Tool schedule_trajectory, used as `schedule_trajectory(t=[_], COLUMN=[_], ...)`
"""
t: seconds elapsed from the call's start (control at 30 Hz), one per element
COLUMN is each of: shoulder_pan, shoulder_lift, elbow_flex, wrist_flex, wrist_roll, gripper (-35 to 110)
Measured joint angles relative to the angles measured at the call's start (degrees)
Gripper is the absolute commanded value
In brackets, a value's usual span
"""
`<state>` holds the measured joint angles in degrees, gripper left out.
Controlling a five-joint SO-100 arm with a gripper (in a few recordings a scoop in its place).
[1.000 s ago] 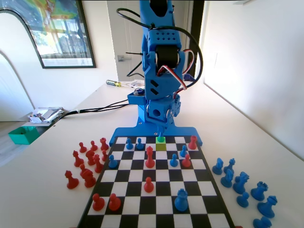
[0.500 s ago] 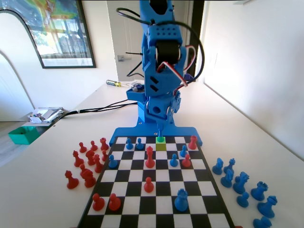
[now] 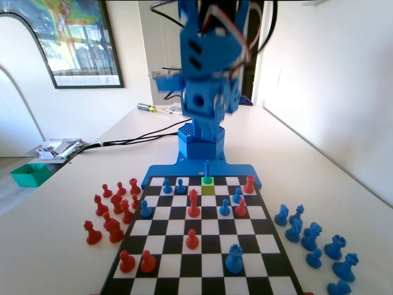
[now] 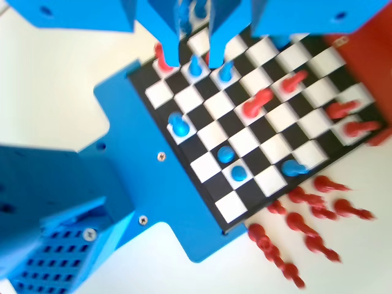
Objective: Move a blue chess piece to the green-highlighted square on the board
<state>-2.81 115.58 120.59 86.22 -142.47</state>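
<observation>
- The slim blue chess piece (image 3: 207, 169) stands upright on the green-highlighted square (image 3: 208, 185), in the far row of the board (image 3: 202, 246) in the fixed view, just in front of the blue plate along the board's far edge.
- In the wrist view the same piece (image 4: 178, 124) shows from above on a square next to the blue plate.
- The gripper (image 3: 206, 104) is raised well above the board in the fixed view, motion-blurred, and well clear of the piece.
- In the wrist view the gripper (image 4: 195, 58) has its two jaws hanging from the top edge, nearly closed with nothing between them; board squares and pieces show through the gap.
- Red pieces (image 3: 114, 212) stand in a cluster on the table left of the board in the fixed view; spare blue pieces (image 3: 313, 239) stand to its right.
- A red piece (image 3: 194, 203) stands near the board's middle, and a large round-headed blue piece (image 3: 234, 259) stands in the near rows.
</observation>
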Motion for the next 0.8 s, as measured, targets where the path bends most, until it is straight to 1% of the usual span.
schedule_trajectory(t=[0.27,0.53,0.8], shoulder_pan=[0.7,1.2,3.0], shoulder_lift=[11.3,23.7,37.4], elbow_flex=[-8.0,-13.4,-13.8], wrist_flex=[8.5,12.6,16.5], wrist_roll=[15.1,33.7,42.8], gripper=[1,1,1])
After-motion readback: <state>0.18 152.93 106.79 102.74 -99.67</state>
